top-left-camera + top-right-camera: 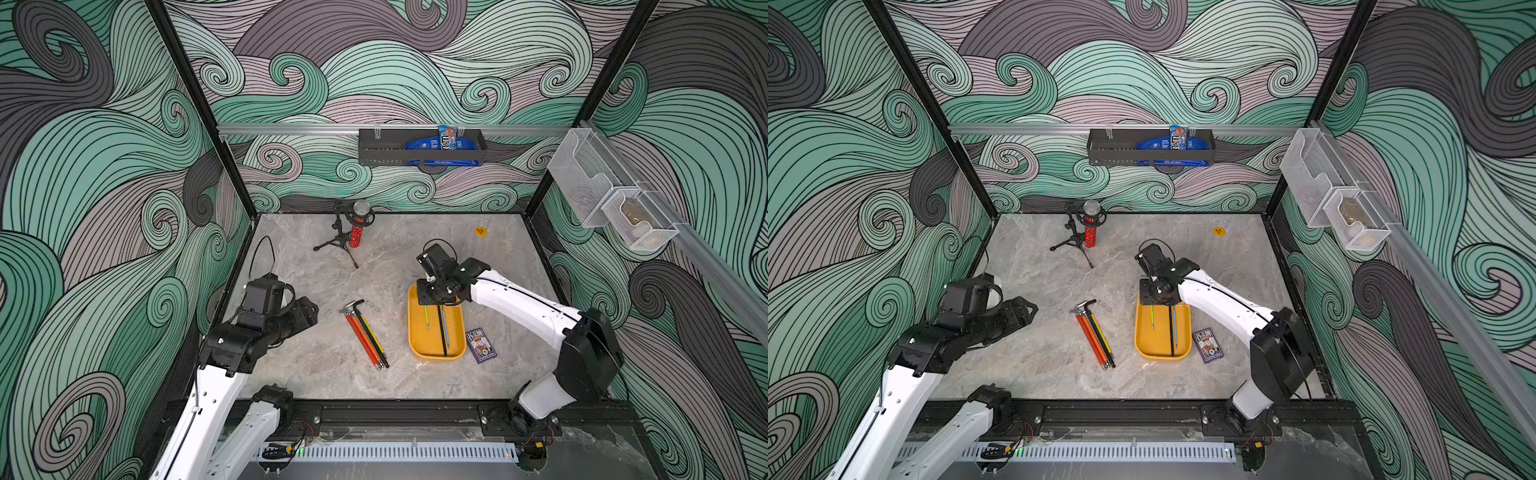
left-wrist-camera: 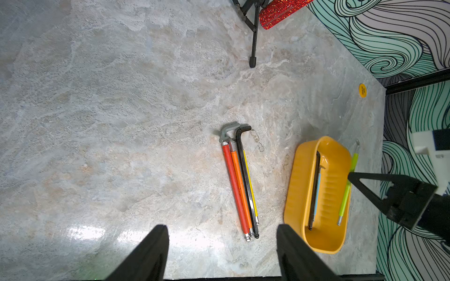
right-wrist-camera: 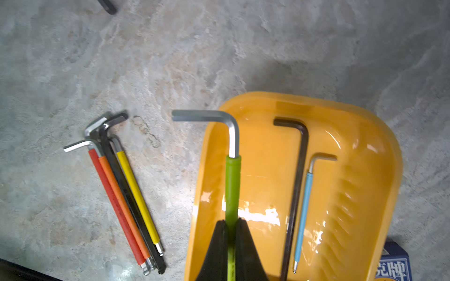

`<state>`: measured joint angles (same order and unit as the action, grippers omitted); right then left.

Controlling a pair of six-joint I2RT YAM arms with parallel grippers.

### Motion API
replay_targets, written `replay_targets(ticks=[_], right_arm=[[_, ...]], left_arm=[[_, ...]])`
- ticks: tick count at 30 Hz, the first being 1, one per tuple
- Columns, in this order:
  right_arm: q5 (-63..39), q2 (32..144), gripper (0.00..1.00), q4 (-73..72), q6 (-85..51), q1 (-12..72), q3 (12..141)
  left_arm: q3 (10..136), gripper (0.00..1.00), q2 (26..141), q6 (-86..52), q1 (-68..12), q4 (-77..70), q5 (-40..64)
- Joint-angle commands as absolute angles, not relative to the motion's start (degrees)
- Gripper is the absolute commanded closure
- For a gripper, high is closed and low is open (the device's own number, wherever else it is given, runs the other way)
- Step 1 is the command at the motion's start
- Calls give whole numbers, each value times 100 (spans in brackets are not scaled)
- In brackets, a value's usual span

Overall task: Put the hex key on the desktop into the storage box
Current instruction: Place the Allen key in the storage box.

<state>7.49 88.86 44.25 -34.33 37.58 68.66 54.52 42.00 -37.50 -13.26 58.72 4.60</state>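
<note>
Green-sleeved steel hex key is pinched in the right gripper, shaft running straight ahead of its jaws, lengthwise over the shallow yellow-orange plastic storage box; the part-open, empty left gripper is farther off

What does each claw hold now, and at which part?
The right claw grips the green-sleeved silver hex key on its sleeve, along the long shaft. The left claw is open and holds nothing.
</note>
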Motion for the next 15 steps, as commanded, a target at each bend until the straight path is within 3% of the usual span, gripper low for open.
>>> replay_targets(ticks=[1,15], right_arm=[[712,8631,100,4471,-3478,3587,6491],[872,8961,100,4235,-3110,3078,5768]], left_arm=[[5615,27,4267,-3643,-1345,5828,516],[5651,27,4244,-3700,-1340,5848,519]])
